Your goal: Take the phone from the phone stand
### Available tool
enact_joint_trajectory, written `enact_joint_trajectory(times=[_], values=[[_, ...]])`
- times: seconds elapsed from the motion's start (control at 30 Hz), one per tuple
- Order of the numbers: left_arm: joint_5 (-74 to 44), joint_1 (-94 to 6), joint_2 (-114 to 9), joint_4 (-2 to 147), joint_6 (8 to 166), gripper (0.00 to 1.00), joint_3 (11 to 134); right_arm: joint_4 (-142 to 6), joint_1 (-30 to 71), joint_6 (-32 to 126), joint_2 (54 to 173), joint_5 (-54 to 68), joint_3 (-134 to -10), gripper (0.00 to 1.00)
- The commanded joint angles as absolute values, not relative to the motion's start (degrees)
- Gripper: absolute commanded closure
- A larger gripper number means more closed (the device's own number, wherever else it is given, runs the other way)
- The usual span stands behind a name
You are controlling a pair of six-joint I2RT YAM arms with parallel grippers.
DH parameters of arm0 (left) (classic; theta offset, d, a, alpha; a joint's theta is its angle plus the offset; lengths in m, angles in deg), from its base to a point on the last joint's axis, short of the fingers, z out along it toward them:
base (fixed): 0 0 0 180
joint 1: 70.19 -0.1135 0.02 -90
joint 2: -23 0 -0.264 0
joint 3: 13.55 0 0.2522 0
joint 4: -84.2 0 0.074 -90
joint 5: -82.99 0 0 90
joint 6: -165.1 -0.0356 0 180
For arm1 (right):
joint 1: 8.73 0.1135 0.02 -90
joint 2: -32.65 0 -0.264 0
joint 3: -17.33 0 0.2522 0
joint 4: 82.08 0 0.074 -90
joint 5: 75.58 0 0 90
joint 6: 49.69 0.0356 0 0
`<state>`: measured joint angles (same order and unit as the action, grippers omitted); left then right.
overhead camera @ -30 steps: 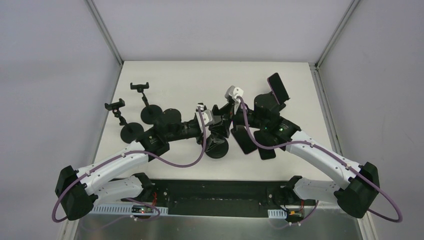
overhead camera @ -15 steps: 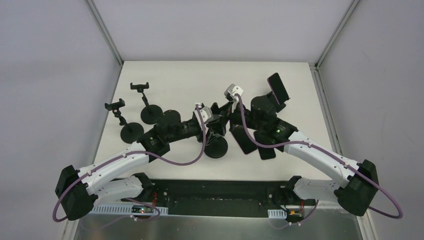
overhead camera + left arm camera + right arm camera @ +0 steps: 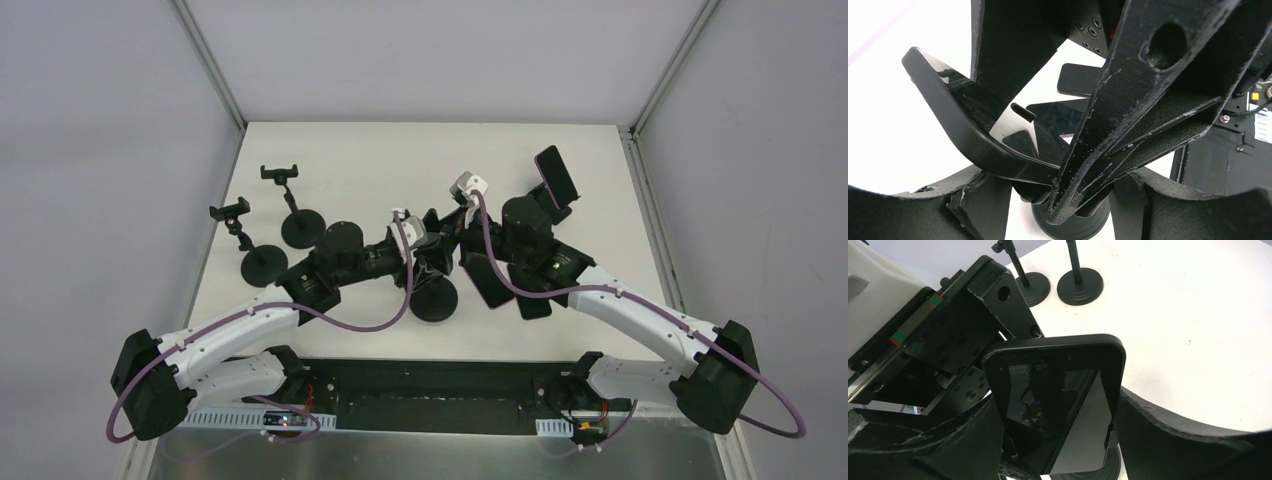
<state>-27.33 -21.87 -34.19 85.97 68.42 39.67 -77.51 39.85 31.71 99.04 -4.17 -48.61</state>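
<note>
Top view: phone stand (image 3: 433,303) shows only its round base; neck and clamp hidden under both wrists. Right wrist view: phone (image 3: 1055,405) lower left corner tucked behind right gripper (image 3: 1060,440). Left wrist view: stand base cut by bottom edge.

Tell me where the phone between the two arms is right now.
Centre of the right wrist view, the phone sits in the right pincer; from above, that's centre frame, by the round stand base.
</note>
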Motion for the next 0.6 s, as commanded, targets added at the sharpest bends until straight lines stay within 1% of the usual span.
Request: enact_joint_trajectory(times=[0.0,0.07,0.27,0.4,0.57], values=[[-30.70,-21.84,-34.85,92.93,71.55,1.00,40.10,-84.53,40.54,29.98,96.56,-2.38,-47.85,1.00],[-32.58,-22.04,-35.81,93.07,70.71,1.00,39.86,-83.87,40.41,30.56,96.75,-0.26,-47.83,1.00],[-38.31,-22.31,-38.04,93.85,68.37,1.00,39.63,-85.74,38.56,29.28,98.43,0.60,-46.16,1.00],[-39.31,-22.37,-37.43,94.11,68.64,1.00,38.62,-94.08,36.91,28.47,98.57,2.28,-41.50,1.00],[-41.91,-22.31,-37.37,94.26,69.78,1.00,37.93,-100.18,34.44,26.34,101.18,4.09,-39.06,1.00]])
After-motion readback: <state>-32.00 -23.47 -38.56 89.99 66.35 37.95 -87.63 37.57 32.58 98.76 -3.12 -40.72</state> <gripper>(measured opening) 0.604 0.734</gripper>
